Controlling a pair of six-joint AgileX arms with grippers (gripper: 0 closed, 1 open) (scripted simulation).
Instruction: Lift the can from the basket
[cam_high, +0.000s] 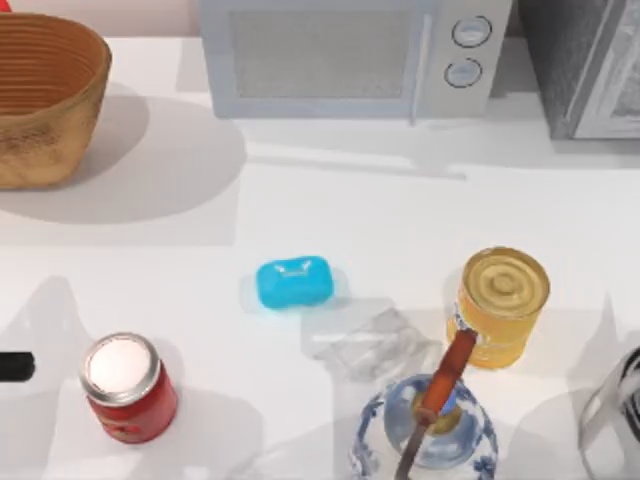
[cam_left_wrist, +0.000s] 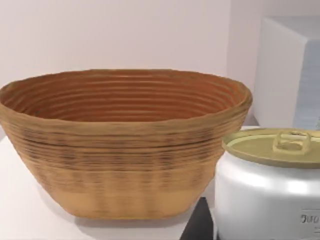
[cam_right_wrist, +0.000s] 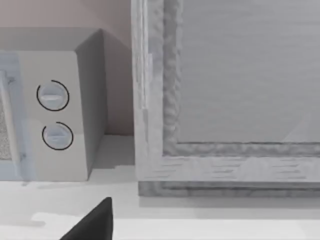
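The can is right by your left gripper, in front of the basket, not inside it. You cannot tell if the gripper holds it. With a weak hold, the can may slip and fall. Your right gripper is parked at the table's right side.

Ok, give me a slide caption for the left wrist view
Wicker basket on the white table, with a white, gold-lidded can close beside it.

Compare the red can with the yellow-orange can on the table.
The red can has a silver lid; the yellow-orange can has a gold, ringed lid. The red can is smaller. It stands at the table's left, the yellow-orange can at the right. Both stand upright, lids closed.
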